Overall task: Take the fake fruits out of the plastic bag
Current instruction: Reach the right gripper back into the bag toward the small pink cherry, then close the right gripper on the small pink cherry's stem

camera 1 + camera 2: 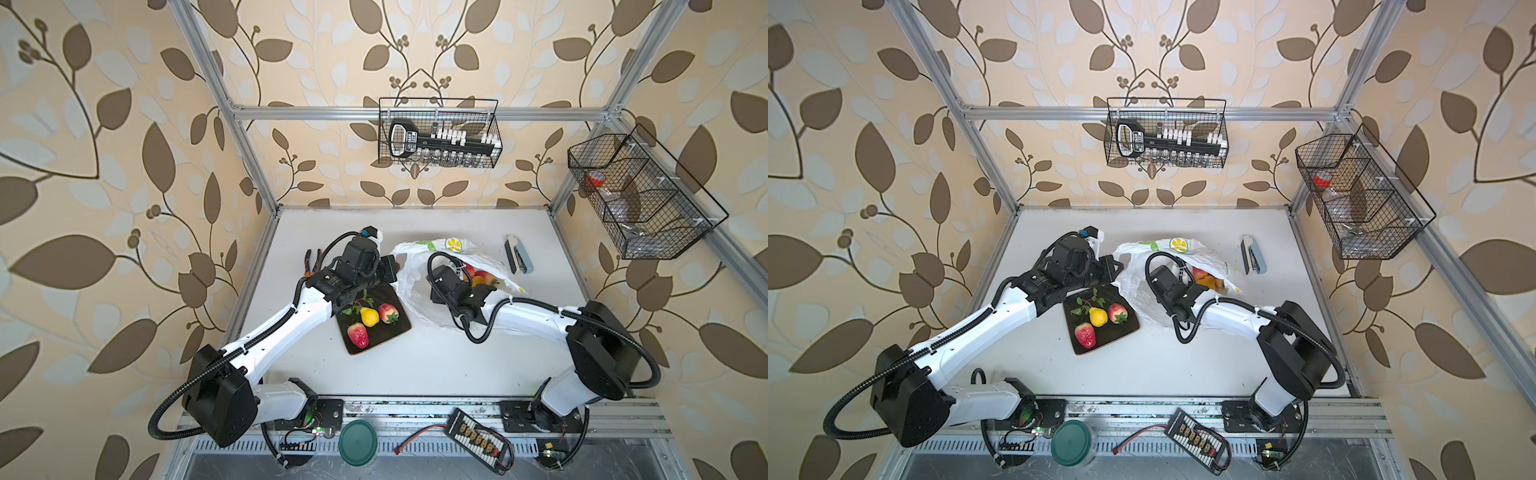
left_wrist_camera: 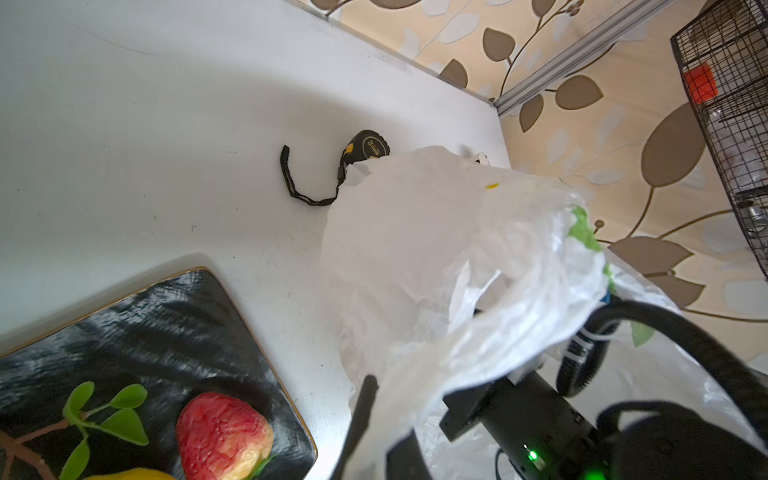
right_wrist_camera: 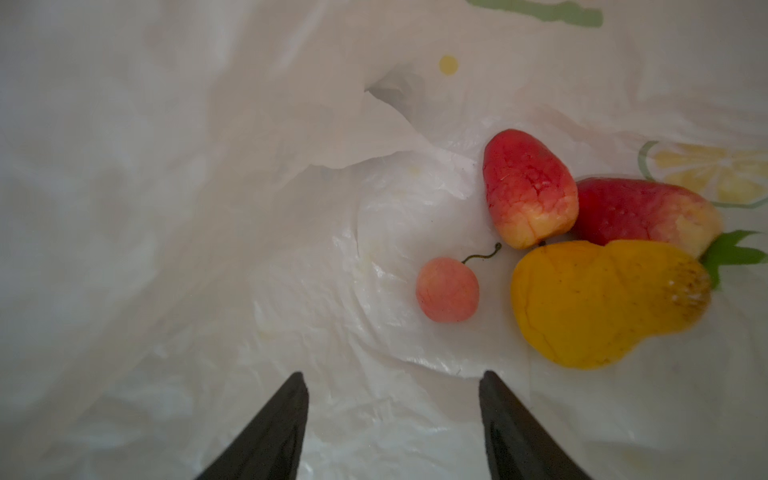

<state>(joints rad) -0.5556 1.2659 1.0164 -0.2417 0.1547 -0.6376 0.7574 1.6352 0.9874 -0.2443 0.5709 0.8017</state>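
The plastic bag (image 1: 415, 286) (image 1: 1136, 291) lies crumpled mid-table, its mouth held up by my left gripper (image 2: 386, 428), which is shut on the bag's edge (image 2: 415, 249). My right gripper (image 3: 392, 382) is open inside the bag with nothing between its fingers. Ahead of it on the bag's floor (image 3: 249, 291) lie fake fruits: a small pink peach (image 3: 447, 289), two red strawberries (image 3: 528, 191) (image 3: 640, 212) and a yellow pear shape (image 3: 602, 303). On a black plate (image 1: 397, 332) beside the bag rest a yellow fruit (image 1: 369, 316) and two strawberries (image 1: 387, 313) (image 1: 358, 335).
A stapler (image 1: 517, 254) lies right of the bag and pliers (image 1: 311, 259) sit behind the left arm. A tape measure (image 2: 368, 145) rests behind the bag. Wire baskets (image 1: 438, 133) (image 1: 640, 195) hang on the walls. A green lid (image 1: 357, 444) sits at the front rail.
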